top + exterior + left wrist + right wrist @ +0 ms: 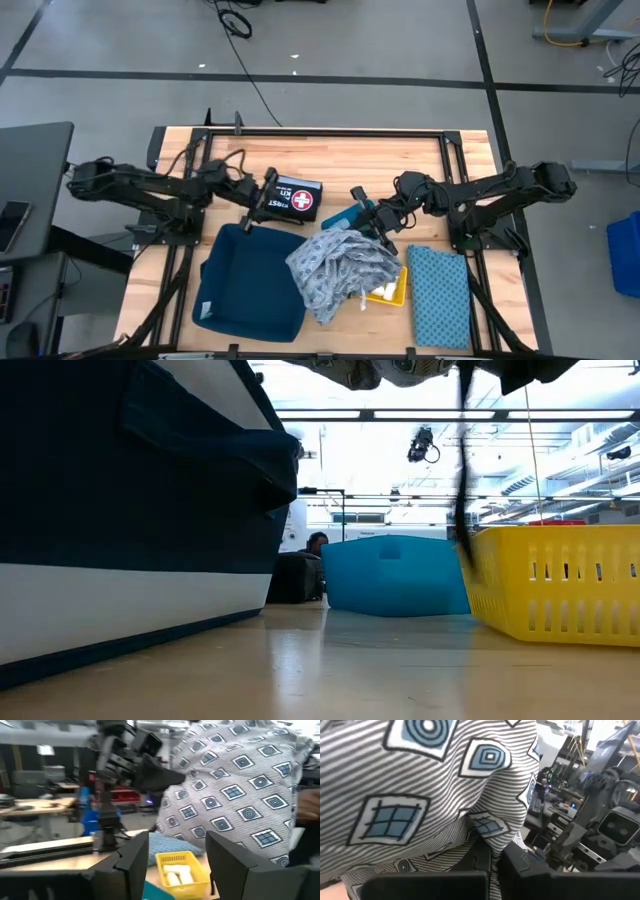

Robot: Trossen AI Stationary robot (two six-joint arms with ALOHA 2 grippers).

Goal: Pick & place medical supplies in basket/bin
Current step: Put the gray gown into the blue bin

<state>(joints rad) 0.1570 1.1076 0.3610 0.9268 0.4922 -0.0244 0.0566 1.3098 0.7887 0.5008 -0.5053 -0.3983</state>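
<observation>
The grey-blue patterned cloth bundle (340, 268) hangs from my right gripper (373, 230) over the table's middle and fills the right wrist view (420, 795). In the low view only its underside (380, 370) shows at the top. My right gripper (492, 865) is shut on it. My left gripper (250, 220) is open above the far rim of the dark blue bin (250, 285), its fingers (132, 860) apart and touching nothing. White rolls (177, 874) lie in the yellow basket (392, 290). The flat blue patterned cloth (438, 296) lies flat on the table, right of the basket. My right gripper pinches a gathered fold of the patterned cloth (490, 842) between its two fingers, near the top of the bundle. The cloth is lifted clear of the table and drapes slack below and around the fingers, above the yellow basket (180, 857).
A black first-aid box with a red cross (298, 197) lies by my left gripper. A small blue bin (395, 575) stands behind the cloth, between the dark blue bin (130, 510) and the yellow basket (560, 585). A person (317, 542) sits far behind the table.
</observation>
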